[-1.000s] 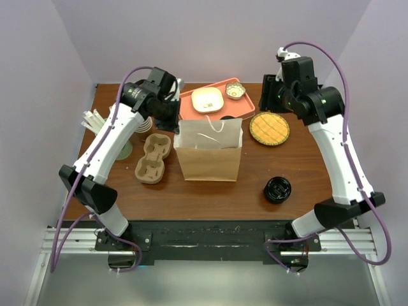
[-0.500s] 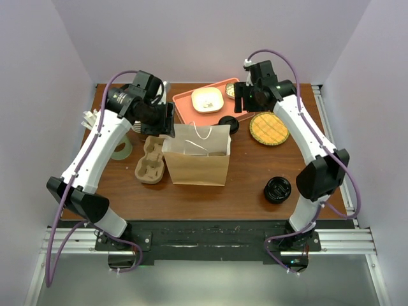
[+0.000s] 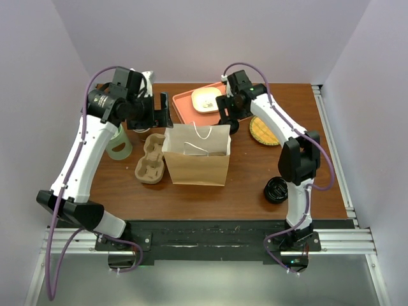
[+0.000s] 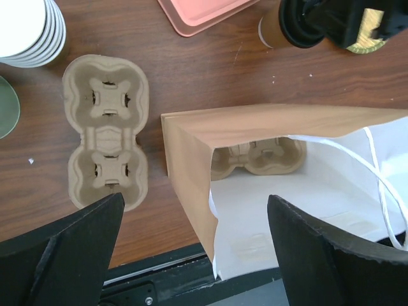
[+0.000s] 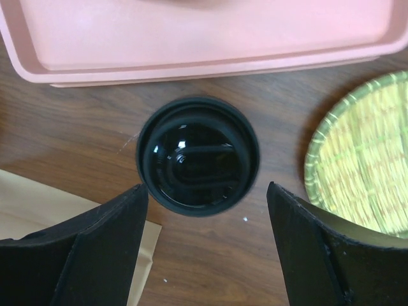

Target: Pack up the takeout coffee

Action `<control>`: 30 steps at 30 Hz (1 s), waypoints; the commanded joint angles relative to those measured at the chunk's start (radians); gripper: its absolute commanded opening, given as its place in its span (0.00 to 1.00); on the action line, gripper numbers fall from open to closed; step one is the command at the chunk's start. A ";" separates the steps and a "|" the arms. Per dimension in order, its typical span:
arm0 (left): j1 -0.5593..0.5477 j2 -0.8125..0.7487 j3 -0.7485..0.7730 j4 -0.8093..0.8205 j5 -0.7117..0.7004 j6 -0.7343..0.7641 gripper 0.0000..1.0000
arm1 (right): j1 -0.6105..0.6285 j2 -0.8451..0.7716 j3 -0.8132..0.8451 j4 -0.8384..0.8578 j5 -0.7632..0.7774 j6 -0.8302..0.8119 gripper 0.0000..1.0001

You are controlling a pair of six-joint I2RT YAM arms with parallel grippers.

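- Left gripper (image 4: 194,204): fingers spread wide, nothing held, hovering over left rim of open brown paper bag (image 3: 196,167).
- Moulded pulp cup carrier (image 4: 258,156) lies on bag floor.
- Takeout coffee, small cup under round black plastic lid (image 5: 197,156): upright on table at bag's 1 o'clock, near pink plastic tray (image 5: 191,38).
- Right gripper (image 5: 204,191): fingers apart, flanking lid at 9 and 3 o'clock, no contact seen.
- Advice: descend past lid flange, squeeze cup wall gently, keep upright, lift clear of bag rim, aim for carrier pocket.

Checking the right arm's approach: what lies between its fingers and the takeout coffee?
Nothing. In the right wrist view the open fingers flank the takeout coffee from above, with bare wooden table and the brown paper bag's edge showing beside the left finger.
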 commanded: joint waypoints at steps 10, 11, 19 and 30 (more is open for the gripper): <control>0.009 -0.034 0.014 -0.001 0.013 0.036 1.00 | 0.048 0.078 0.114 -0.022 0.117 -0.068 0.80; 0.009 -0.032 0.016 -0.001 0.015 0.041 1.00 | 0.051 0.081 0.115 -0.026 0.152 -0.066 0.80; 0.009 -0.018 0.023 -0.001 0.021 0.046 1.00 | 0.053 0.094 0.098 -0.014 0.160 -0.066 0.75; 0.009 0.002 0.068 -0.012 -0.028 0.047 1.00 | 0.033 0.038 0.012 -0.019 0.116 -0.034 0.55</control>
